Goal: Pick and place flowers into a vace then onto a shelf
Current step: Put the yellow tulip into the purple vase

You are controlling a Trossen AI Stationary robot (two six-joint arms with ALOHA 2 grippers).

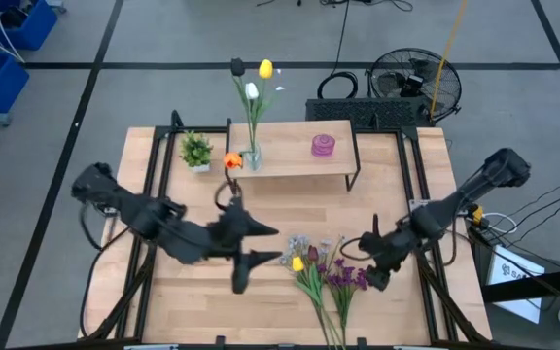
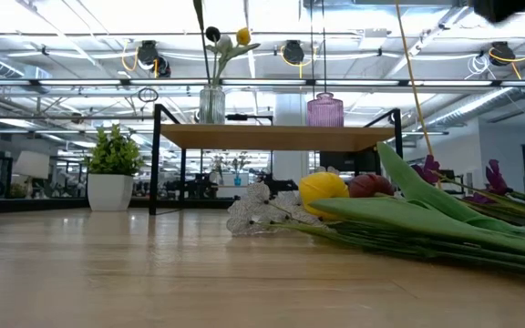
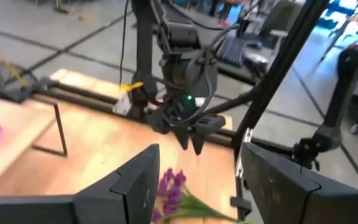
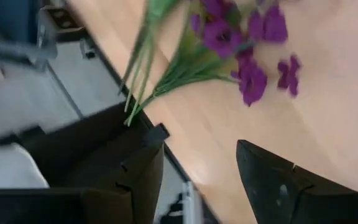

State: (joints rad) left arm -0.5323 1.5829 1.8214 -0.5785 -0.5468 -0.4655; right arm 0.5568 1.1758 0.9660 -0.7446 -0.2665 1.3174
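A clear glass vase [image 1: 252,156] stands at the left end of the shelf [image 1: 295,163] and holds a yellow tulip [image 1: 265,69], a white tulip and a dark bloom. An orange bloom [image 1: 231,160] shows beside the vase; what bears it I cannot tell. More flowers [image 1: 321,270] lie flat in a bunch on the tabletop: a yellow tulip, pale sprays and purple blooms [image 4: 241,37]. My left gripper [image 1: 272,245] is open, just left of the bunch. My right gripper [image 1: 369,258] is open, just right of it. Neither touches anything.
A pink ribbed vase [image 1: 324,146] stands on the shelf's right half. A small green plant in a white pot [image 1: 195,153] sits on the tabletop left of the shelf. The bunch's stems reach the table's near edge [image 1: 338,335]. Black frame rails run along both sides.
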